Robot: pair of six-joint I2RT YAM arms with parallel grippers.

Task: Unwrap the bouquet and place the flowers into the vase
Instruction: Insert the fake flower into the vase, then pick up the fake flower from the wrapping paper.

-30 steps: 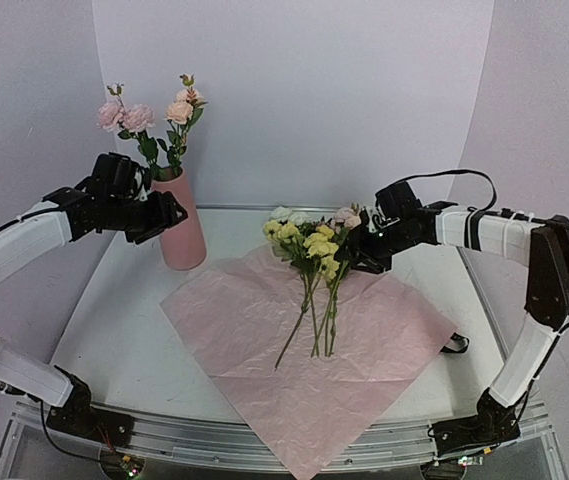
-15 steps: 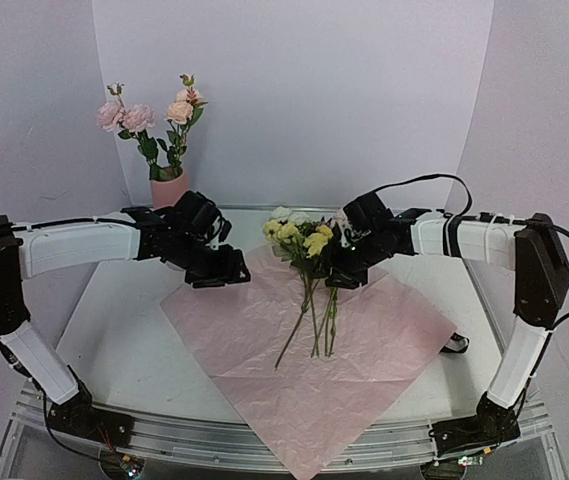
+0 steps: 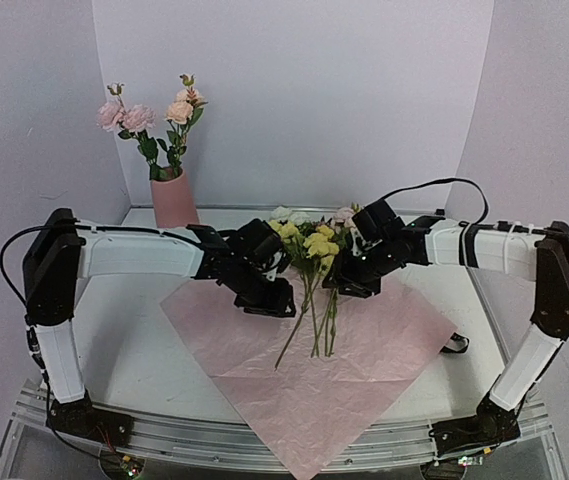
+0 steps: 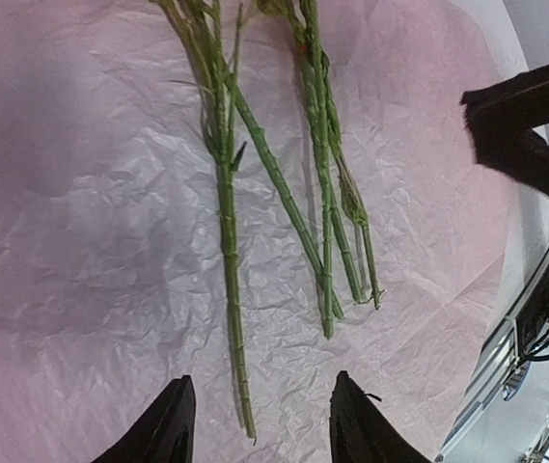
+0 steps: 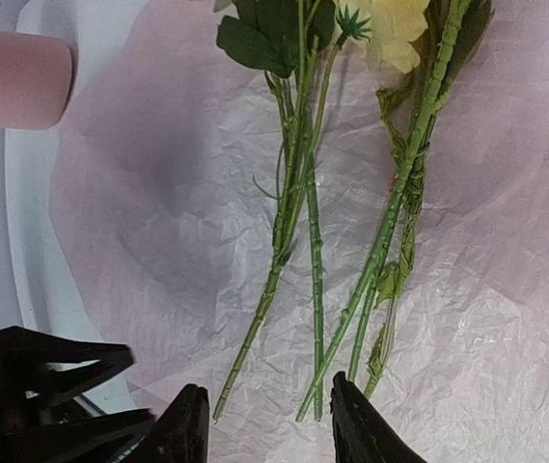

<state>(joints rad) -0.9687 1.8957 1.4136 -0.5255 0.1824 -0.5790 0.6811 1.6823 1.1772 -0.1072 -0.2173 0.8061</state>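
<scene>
The bouquet lies unwrapped: several loose flowers with yellow, pink and cream blooms rest on a flat crinkled pink paper sheet, stems pointing toward me. The salmon-pink vase stands at the back left and holds pink flowers. My left gripper hovers open just left of the stems; in the left wrist view the tip of one stem lies below the gap between its fingers. My right gripper hangs open over the stems' right side, with stem ends under its fingers.
A small black thing lies at the paper's right edge. The white table has a raised rim and a metal rail along its near edge. Purple walls close in the back and both sides. The two grippers hang close together over the flowers.
My left arm has swung from beside the vase rightward and down over the paper to the stems. My right gripper has shifted slightly left and lower. Both jaws have narrowed somewhat.
</scene>
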